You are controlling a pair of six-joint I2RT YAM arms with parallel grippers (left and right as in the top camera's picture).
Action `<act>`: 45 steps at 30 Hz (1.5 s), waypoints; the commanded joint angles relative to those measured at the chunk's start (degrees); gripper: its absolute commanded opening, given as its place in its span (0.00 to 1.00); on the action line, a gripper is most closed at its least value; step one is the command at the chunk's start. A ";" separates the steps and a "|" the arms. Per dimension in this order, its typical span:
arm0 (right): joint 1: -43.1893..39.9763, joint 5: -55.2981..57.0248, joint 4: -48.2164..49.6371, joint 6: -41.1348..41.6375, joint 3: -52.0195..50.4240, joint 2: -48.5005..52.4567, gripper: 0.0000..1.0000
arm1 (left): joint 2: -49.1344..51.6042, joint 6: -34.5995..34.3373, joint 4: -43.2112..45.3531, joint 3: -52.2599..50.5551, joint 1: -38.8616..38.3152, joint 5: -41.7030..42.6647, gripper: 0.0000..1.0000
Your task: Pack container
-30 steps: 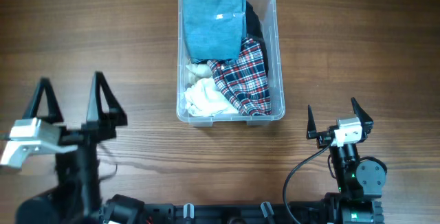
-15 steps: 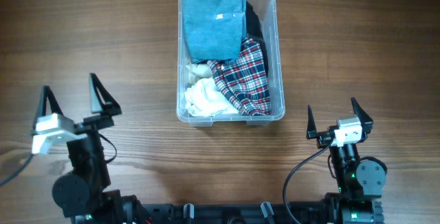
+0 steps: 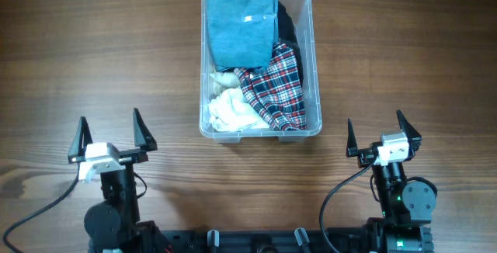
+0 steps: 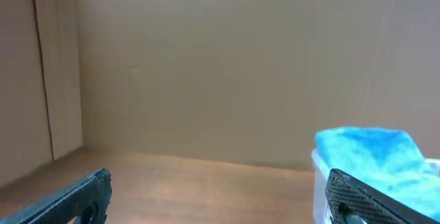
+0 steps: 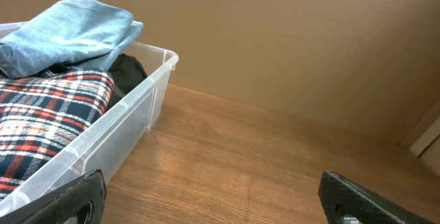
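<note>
— What colour is the bin (image 3: 314, 67)?
— Clear, faintly milky. The blue cloth (image 3: 241, 20) in it is plain, no pattern.
— And the checked one?
— The plaid cloth (image 3: 276, 86) is red, white and dark blue. The white cloth (image 3: 231, 112) is plain; so is the black cloth (image 3: 286, 24).
— The desk (image 3: 116, 43)?
— Brown, with wood grain. The left hand (image 3: 109, 125) and right hand (image 3: 375, 121) are black and white. The wall (image 4: 220, 66) is tan.

Bright even light, soft faint shadows, overhead view sharp, left wrist view slightly soft
</note>
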 commanded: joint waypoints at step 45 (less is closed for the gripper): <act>0.28 0.33 0.22 0.48 -0.02 -0.20 1.00 | -0.66 0.70 -14.80 -3.06 -4.96 -2.54 1.00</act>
